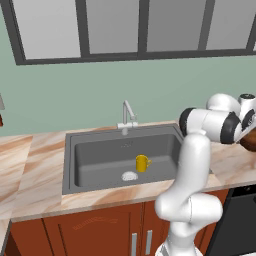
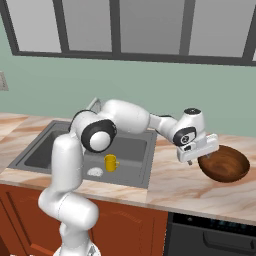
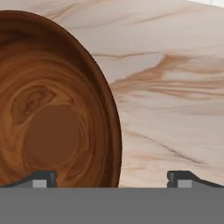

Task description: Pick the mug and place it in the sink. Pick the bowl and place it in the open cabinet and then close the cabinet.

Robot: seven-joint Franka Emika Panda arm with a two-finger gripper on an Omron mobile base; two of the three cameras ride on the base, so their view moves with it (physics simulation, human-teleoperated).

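Bowl (image 2: 224, 165) rim sits between spread fingers (image 3: 43, 178); mug (image 2: 110, 162) in sink (image 2: 35, 155).

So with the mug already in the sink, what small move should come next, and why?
Probably lower the open gripper so its jaws straddle the near rim of the bowl, then close. The mug already stands in the sink, and the hand view shows the bowl's rim between the spread fingertips, not yet gripped.

Bowl (image 3: 52, 113): wood-look, swirled brown grain, smooth with a soft sheen. Mug (image 1: 142, 163): plain yellow, smooth. Sink (image 1: 95, 165): matt dark grey. Faucet (image 1: 128, 118): silvery metal. Counter (image 3: 175, 87): veined marble-look, smooth. Under-counter cabinets (image 1: 100, 235): reddish wood, satin.
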